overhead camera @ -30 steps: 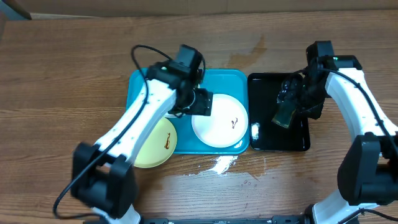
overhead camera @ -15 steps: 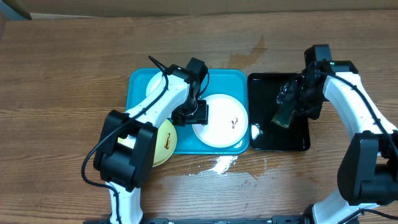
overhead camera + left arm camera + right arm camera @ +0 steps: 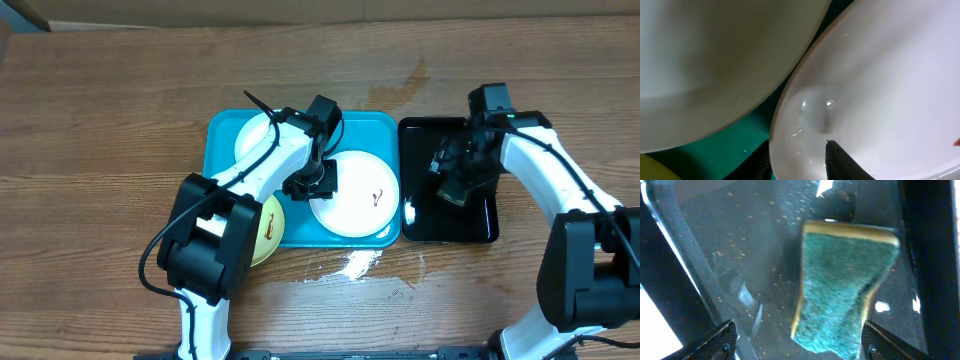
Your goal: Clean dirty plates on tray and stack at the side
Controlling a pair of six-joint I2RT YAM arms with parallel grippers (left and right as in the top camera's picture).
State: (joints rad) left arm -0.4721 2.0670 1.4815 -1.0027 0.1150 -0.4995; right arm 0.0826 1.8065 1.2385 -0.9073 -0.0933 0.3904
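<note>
The turquoise tray holds a white plate at its back left and a white plate with a small dark smear at its right. The pale yellow-green plate, also smeared, overhangs the tray's front left corner. My left gripper is on the left rim of the right white plate. In the left wrist view the jaws sit narrow on either side of that rim. My right gripper is open above a green-and-yellow sponge that lies in the black tray. The sponge lies between the wide-apart fingers.
A white glare of light shows on the wooden table just in front of the turquoise tray. The black tray stands directly to the right of the turquoise tray, touching it. A small white reflection of light shows at the black tray's left edge.
My left gripper has come down onto the left rim of the right white plate. My right arm has shifted left over the black tray; the sponge has stayed put.
</note>
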